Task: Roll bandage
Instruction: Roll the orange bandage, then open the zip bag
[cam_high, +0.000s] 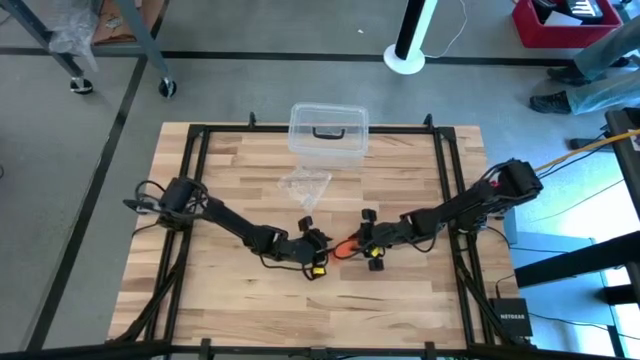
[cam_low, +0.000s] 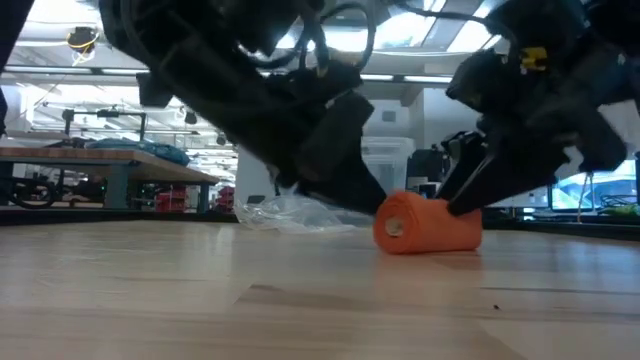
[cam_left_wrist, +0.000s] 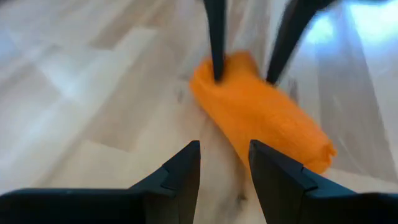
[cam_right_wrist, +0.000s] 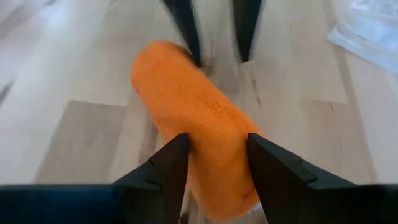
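High view: the bandage (cam_high: 343, 246) is seen as a small bright orange roll lying on the wooden tabletop (cam_high: 240, 160), a little in front of its middle, between the two dark arms that reach in from either side. The left tool (cam_high: 322, 248) is stationed at one end of the roll and the right tool (cam_high: 366, 244) at the other — the roll is bracketed by both.

In the low view the bandage (cam_low: 428, 222) is shown resting on its side on the tabletop (cam_low: 200, 290), its spiral end turned toward the camera, with dark tool parts pressed close above and at both sides.

In the right wrist view the right tool (cam_right_wrist: 217, 163) is seen with its fingers (cam_right_wrist: 163, 167) spread around one end of the bandage (cam_right_wrist: 199, 118), the orange fabric filling the gap between them — clamped on the roll. In the left wrist view the left tool (cam_left_wrist: 224, 165) is held just short of the bandage (cam_left_wrist: 261, 115), fingers (cam_left_wrist: 181, 171) apart with bare wood between them.

Behind the arms, a crumpled transparent plastic piece (cam_high: 304, 186) lies on the tabletop, and a clear plastic box (cam_high: 328, 130) with a dark handle is placed at the far edge.
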